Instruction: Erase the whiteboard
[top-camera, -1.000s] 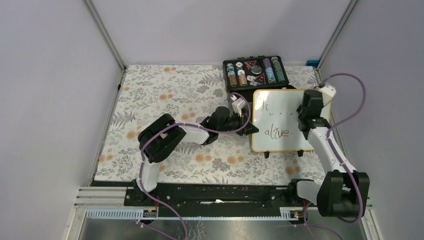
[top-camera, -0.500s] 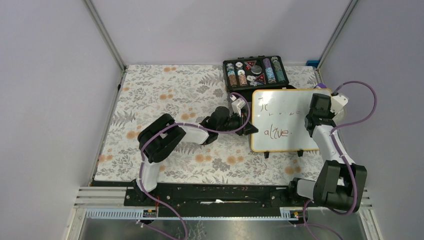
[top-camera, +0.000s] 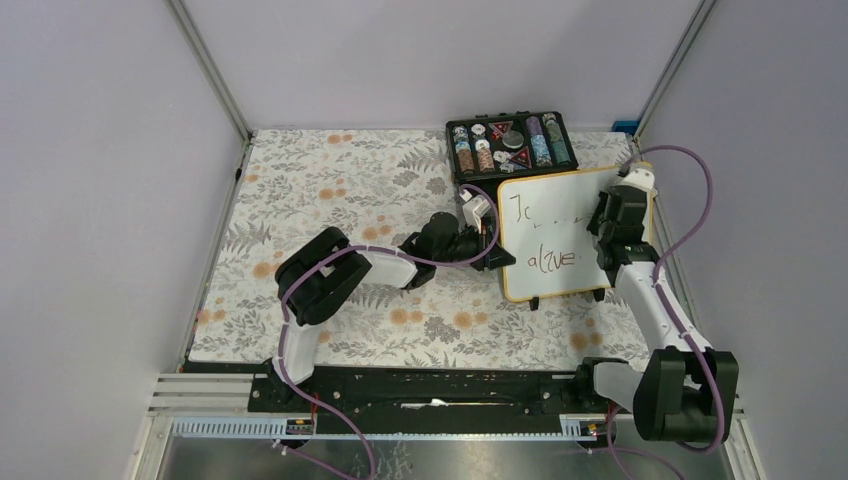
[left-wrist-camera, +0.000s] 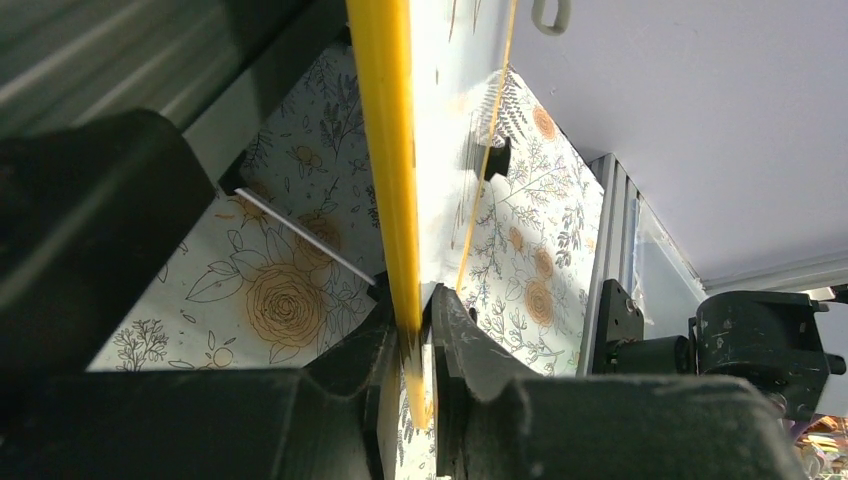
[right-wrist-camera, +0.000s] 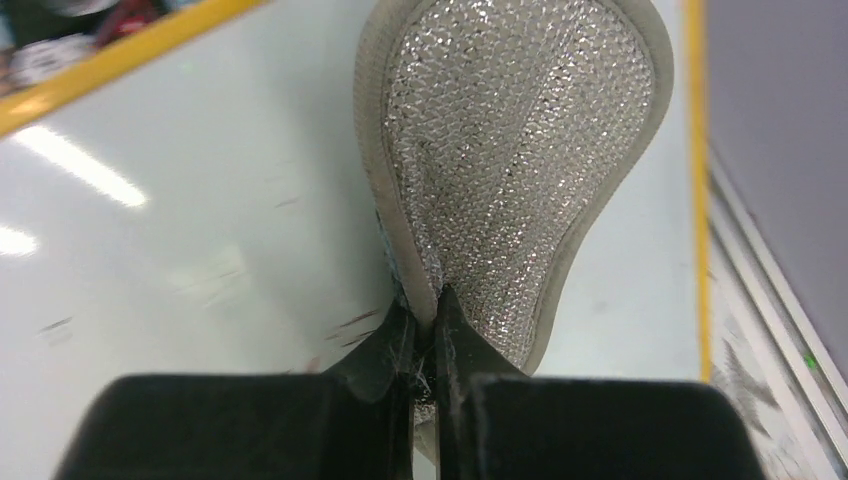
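Observation:
The whiteboard (top-camera: 560, 235), white with a thin yellow frame, is tipped up at an angle on the right of the mat, with faint red marks at its top and "alive" in dark red lower down. My left gripper (top-camera: 497, 240) is shut on its left edge; the yellow frame (left-wrist-camera: 395, 180) runs between the jaws in the left wrist view. My right gripper (top-camera: 610, 225) is shut on a silvery mesh sponge pad (right-wrist-camera: 510, 160), which lies flat against the board's white face (right-wrist-camera: 180, 230) near its right frame (right-wrist-camera: 694, 150).
A black case of coloured chips (top-camera: 510, 143) lies just behind the board. The floral mat (top-camera: 340, 190) covers the table. Purple walls and metal posts close in at left, back and right, and the right arm's cable (top-camera: 700, 200) loops near the right wall.
The right gripper swept out to the board's right edge and came back onto its upper right face. The board's right side has risen, so it now sits skewed. The left gripper kept its hold.

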